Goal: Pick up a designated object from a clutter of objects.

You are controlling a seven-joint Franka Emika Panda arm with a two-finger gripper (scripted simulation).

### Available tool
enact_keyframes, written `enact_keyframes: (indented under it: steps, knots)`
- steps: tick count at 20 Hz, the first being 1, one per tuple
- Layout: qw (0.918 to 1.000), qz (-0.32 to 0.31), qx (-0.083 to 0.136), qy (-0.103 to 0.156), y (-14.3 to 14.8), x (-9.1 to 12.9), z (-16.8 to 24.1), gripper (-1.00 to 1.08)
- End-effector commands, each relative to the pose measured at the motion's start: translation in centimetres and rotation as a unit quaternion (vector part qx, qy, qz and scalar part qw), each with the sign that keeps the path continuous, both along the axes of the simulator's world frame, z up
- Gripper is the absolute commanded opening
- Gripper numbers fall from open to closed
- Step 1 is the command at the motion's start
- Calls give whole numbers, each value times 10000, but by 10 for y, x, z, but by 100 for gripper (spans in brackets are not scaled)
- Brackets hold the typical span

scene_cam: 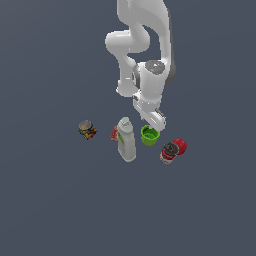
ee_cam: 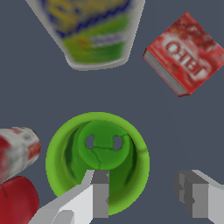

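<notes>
Robot's end effector (ee_cam: 142,194) spread apart, one finger (ee_cam: 98,194) inside the green cup (ee_cam: 70,153), the other outside its rim, away from the white bottle (scene_cam: 127,142)

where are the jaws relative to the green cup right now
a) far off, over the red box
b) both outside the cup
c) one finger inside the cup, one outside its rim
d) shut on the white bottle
c: in the wrist view one finger sits over the green cup opening, the other outside its rim, jaws open.
</notes>
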State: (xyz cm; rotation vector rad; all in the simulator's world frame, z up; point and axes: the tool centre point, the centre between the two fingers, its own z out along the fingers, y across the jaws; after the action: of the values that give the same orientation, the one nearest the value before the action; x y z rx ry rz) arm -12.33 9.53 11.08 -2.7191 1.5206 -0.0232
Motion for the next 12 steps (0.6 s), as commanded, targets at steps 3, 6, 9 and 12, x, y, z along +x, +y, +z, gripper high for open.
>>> enact_keyframes:
  steps: [3,6,9,12]
  knots:
    - [9998,-214,10,3,2,-8,-7,28]
    - [9996,-287,13,5,2,-11,-9,28]
    - [9995,-311,14,6,3,-12,-10,28]
    - [9996,-293,13,7,3,-12,-10,28]
